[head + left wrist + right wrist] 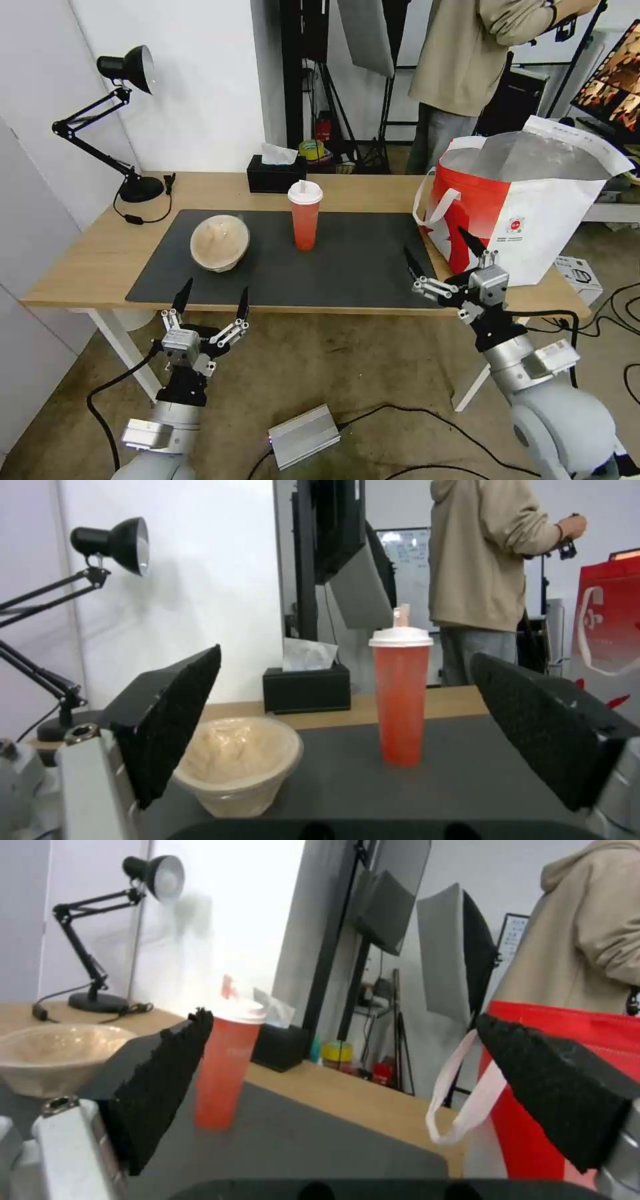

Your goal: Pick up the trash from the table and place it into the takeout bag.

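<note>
Though near table [80, 260] edge, pincers apart.

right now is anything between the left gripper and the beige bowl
Nothing visible is. The left gripper hangs open just off the table's near edge, and the beige lidded bowl sits on the grey mat straight ahead of it. The red drink cup stands apart, off toward the takeout bag.
</note>
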